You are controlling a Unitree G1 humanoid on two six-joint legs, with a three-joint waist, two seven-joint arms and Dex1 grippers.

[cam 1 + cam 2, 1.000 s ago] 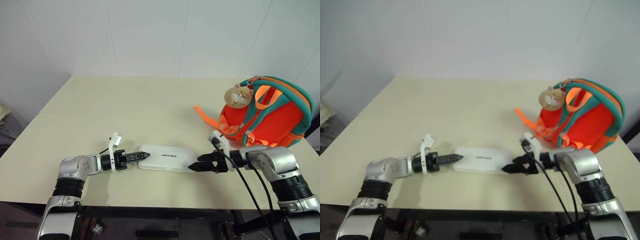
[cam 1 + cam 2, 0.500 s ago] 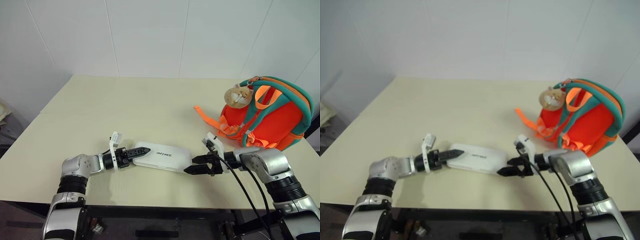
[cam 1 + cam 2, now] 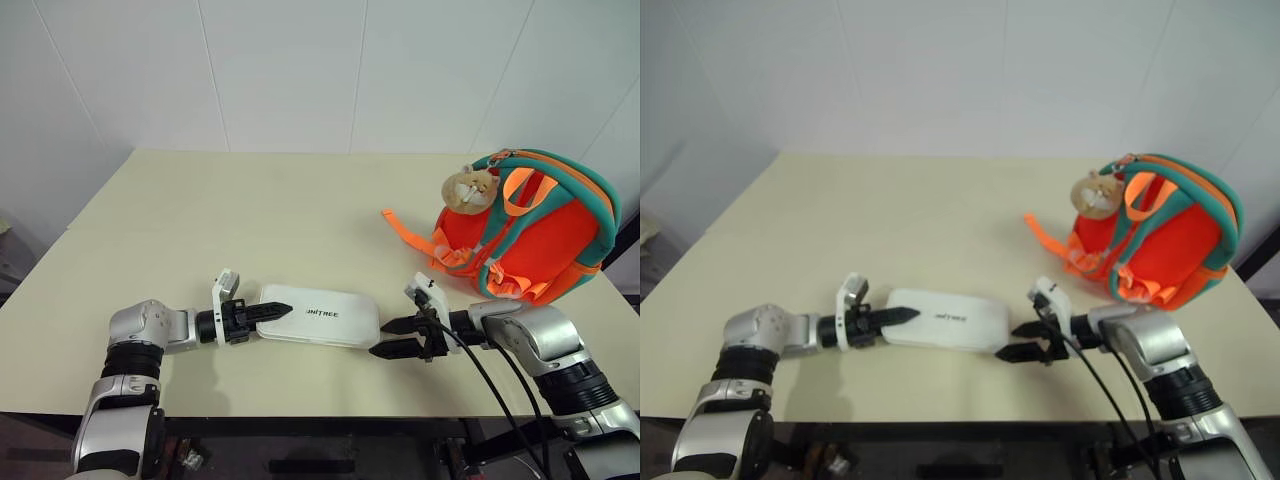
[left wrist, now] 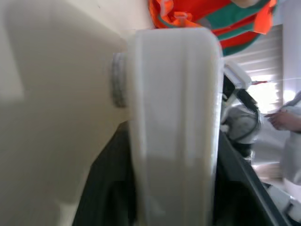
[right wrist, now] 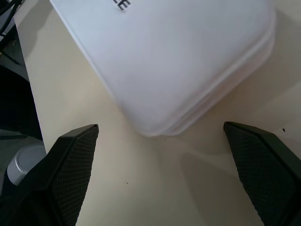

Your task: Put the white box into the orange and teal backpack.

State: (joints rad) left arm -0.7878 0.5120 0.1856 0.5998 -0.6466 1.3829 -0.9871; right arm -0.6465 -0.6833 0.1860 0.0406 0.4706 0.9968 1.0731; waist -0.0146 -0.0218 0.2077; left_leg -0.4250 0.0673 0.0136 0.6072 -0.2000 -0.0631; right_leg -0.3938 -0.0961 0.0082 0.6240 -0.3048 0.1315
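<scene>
Left eye view showed the white box (image 3: 318,315) with its left end raised off the cream bench (image 3: 250,210), long side across, between the two arms. The left gripper (image 3: 272,312) reached in level from the left, its jaws at the box's left short end; the left wrist view had that end filling the gap between the black fingers (image 4: 101,188), so the jaws looked closed, or nearly closed, on the box, though contact on both faces could not be confirmed. The right gripper (image 3: 393,338) sat just beside the right short end, jaws wide apart and clear of it, one finger above the other. The right wrist view showed the rounded corner of the box between the two textured fingertips (image 5: 75,160), untouched. The orange and teal backpack (image 3: 530,240) stood upright well apart at the right rear, a plush charm (image 3: 470,188) hanging from it.

The box looked rigid, smooth and probably light, with a seam running around its edge; its glossy shell and rounded corners seemed likely to slip from a pinch. Taking hold at both short ends, thin faces squeezed top and bottom, appeared the soundest way to lift it level
</scene>
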